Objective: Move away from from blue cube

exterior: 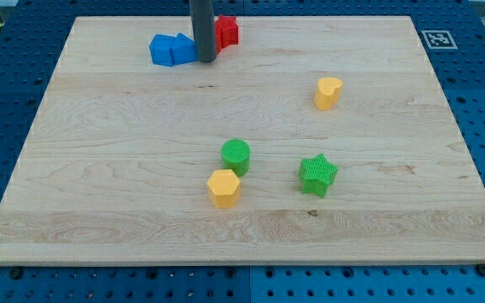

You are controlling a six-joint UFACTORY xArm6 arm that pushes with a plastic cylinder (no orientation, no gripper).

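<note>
Wooden board [99,168]: my tip [205,59] wedged between blue block [172,49] and red block [226,31]; no claw fitted.

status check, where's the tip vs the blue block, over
My tip at the view's top, right beside the blue block, on its right. Red block close behind the rod. Board's middle open toward the view's bottom.

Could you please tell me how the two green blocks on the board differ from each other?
The green cylinder is round, while the green star has points. The cylinder touches, or nearly touches, the orange hexagonal block below it; the star stands alone. The cylinder lies further to the view's left and slightly higher than the star. Both share the same green colour and smooth surface, both sit low on the wooden board, and both are far from my tip.
</note>
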